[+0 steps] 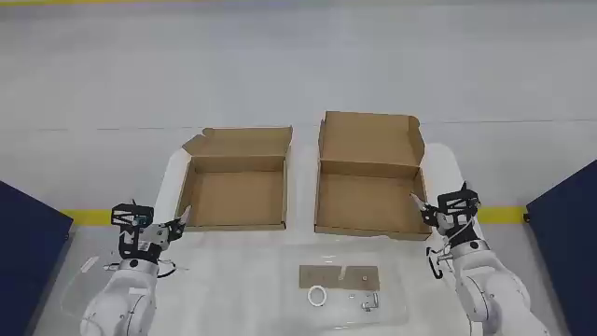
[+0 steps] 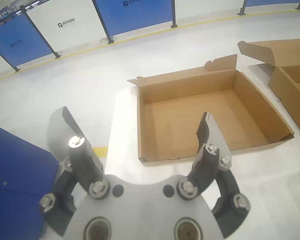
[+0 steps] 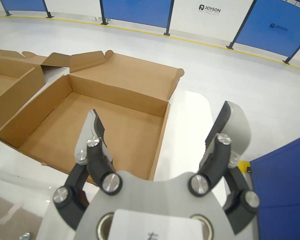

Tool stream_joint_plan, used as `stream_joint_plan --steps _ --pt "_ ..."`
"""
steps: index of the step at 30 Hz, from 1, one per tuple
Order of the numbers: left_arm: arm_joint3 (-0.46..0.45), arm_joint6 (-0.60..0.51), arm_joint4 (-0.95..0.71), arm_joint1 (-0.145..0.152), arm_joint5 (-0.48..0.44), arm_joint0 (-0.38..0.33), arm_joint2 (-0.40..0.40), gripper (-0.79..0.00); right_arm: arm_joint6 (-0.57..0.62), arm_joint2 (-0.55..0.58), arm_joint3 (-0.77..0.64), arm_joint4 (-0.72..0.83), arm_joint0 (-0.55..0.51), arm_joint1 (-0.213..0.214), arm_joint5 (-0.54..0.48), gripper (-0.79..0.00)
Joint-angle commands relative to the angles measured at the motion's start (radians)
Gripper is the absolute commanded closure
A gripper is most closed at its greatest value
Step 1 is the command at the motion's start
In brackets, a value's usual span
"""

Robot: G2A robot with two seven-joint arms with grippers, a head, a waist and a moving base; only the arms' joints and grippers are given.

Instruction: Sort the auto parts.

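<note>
Both grippers hold nothing. The left gripper (image 2: 135, 113) has its fingers spread wide, and so does the right gripper (image 3: 160, 108). In the top view we see them at lower left and lower right of frame. Each points up the frame by the outer side edge of an open cardboard box: left box (image 1: 233, 196), right box (image 1: 368, 201).

The parts aren't where the fingers point. They sit at bottom centre of the top view on the table (image 1: 233, 271), between the arms and lower in frame than both sets of fingertips:
- white ring (image 1: 317, 296)
- small metal part (image 1: 368, 304), right of the ring
- flat brown card (image 1: 339, 276), just above both, long axis running left-right across the frame

All three seem to lie on or in a clear plastic sheet (image 1: 396, 315); we can't tell which.

We judge the coming move as a pull back and inward, not a reach forward. The right gripper looks nearer, especially to the metal part. The ring is roughly midway, slightly favouring the right. No part is in either box yet, so we take sorting as not started
</note>
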Motion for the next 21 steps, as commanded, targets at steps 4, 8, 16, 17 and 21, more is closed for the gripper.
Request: stream_joint_plan --steps 4,8,16,17,21 --pt "0.000 0.000 0.000 0.000 0.000 0.000 0.000 -0.785 0.072 0.026 -0.069 0.018 -0.022 0.012 -0.212 -0.785" --pt "0.000 0.000 0.000 0.000 0.000 0.000 0.000 -0.785 0.072 0.026 -0.069 0.018 -0.022 0.012 -0.212 -0.785" --pt "0.000 0.000 0.000 0.000 0.000 0.000 0.000 -0.785 0.124 0.047 -0.117 0.007 -0.006 0.024 -0.376 -0.785" --pt "0.000 0.000 0.000 0.000 0.000 0.000 0.000 -0.785 0.145 0.057 -0.128 0.010 -0.004 0.028 -0.412 -0.785" --pt "0.000 0.000 0.000 0.000 0.000 0.000 0.000 -0.785 0.281 0.091 -0.173 0.037 0.008 0.044 -0.600 -0.785"
